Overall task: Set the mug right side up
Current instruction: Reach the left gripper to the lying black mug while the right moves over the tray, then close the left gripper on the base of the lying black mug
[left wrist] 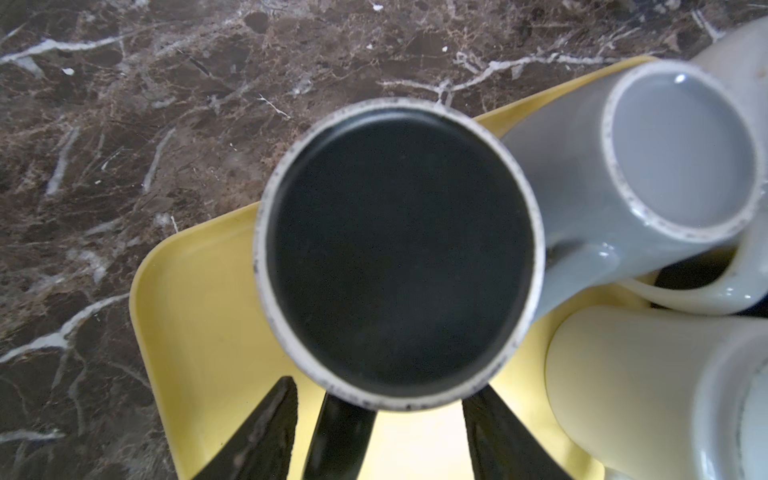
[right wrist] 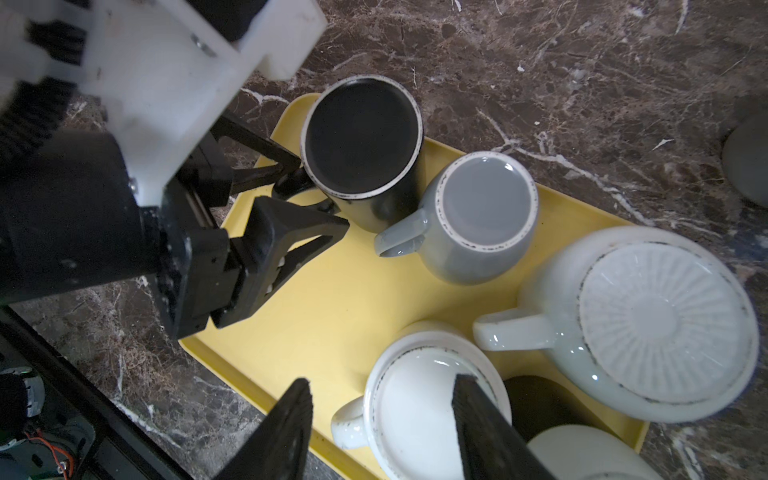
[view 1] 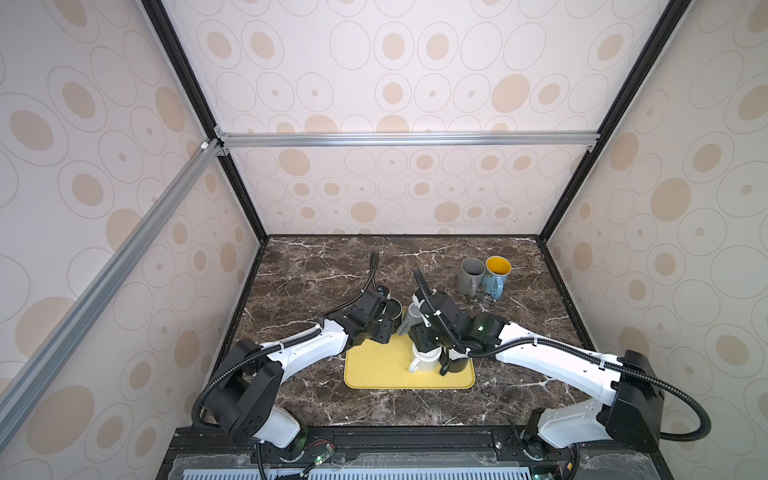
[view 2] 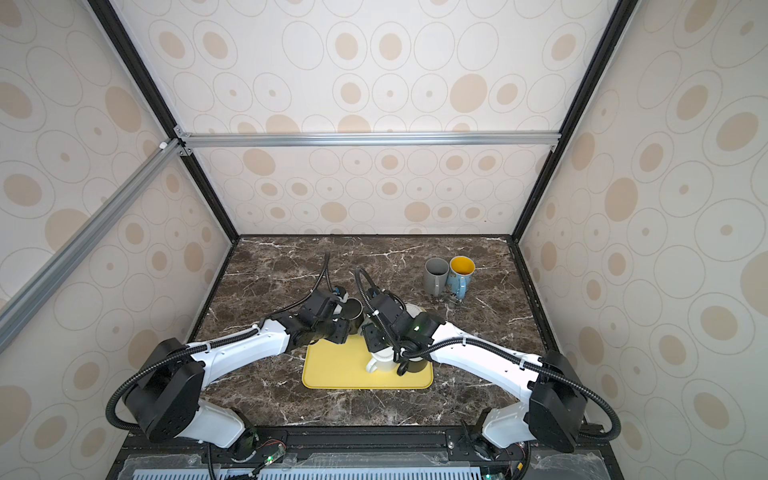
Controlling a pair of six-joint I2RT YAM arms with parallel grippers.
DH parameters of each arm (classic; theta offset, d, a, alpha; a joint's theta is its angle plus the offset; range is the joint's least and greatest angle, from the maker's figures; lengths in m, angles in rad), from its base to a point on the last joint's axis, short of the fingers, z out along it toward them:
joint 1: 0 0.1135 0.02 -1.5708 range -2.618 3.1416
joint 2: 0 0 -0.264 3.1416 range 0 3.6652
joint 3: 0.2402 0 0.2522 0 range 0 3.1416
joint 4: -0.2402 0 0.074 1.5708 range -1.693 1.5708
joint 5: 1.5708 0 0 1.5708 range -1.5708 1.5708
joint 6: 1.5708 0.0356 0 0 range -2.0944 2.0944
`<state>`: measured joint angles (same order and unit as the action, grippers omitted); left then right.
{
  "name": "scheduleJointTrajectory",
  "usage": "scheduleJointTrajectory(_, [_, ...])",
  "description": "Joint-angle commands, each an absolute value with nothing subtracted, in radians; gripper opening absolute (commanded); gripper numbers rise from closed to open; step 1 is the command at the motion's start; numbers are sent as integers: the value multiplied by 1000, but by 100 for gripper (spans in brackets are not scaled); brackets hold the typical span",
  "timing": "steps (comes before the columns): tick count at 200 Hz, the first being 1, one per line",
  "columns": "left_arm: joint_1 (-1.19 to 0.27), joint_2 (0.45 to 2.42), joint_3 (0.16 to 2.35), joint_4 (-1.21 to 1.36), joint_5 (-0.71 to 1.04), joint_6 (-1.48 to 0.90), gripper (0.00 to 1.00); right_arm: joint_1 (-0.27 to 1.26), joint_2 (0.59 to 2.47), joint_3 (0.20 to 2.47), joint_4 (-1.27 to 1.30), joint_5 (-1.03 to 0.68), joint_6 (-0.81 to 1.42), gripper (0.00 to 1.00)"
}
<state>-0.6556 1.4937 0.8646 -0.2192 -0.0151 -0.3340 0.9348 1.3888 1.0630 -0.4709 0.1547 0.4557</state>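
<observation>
**Left gripper lines up on the black mug's handle**

The black mug [right wrist: 361,137] stands upside down, base up, on the far left corner of the yellow tray [right wrist: 332,316], as both top views place it. Its handle [right wrist: 299,189] points back toward the left arm, and the left gripper [right wrist: 319,195] straddles it. One of its fingers [left wrist: 266,432] lies close along one side of the handle, while the other stands off with tray showing in the gap. The gripper is spread and is not pinching anything yet.

A grey mug [right wrist: 482,212], also inverted, sits just beside the black one and seems to touch its wall. Further along the tray are an upturned white mug [right wrist: 415,411] and a ribbed pale mug [right wrist: 656,324]. The right gripper [right wrist: 382,380] hovers over the white mug with its fingers apart, holding nothing. Two upright mugs [view 1: 471,278] stand together on the marble tabletop [view 1: 316,266], well apart from the tray.

The step in hand looks like the grasp. The next move probably calls for a firm pinch on the handle and a lift clear of the tray and the grey neighbour. After that would come a half roll of the wrist, so the mug can be set down on its base. A loose hold on the handle could let the mug swing.
</observation>
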Motion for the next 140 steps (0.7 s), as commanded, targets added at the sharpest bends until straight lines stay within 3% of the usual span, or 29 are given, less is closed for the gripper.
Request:
scheduleJointTrajectory(1, [-641, 1509, 910, -250, -35, -307, 62, 933, 1371, 1046, -480, 167, 461, 58])
scheduleJointTrajectory(140, [-621, 1569, 926, -244, -20, -302, 49, 931, 1363, 1028, -477, 181, 460, 57])
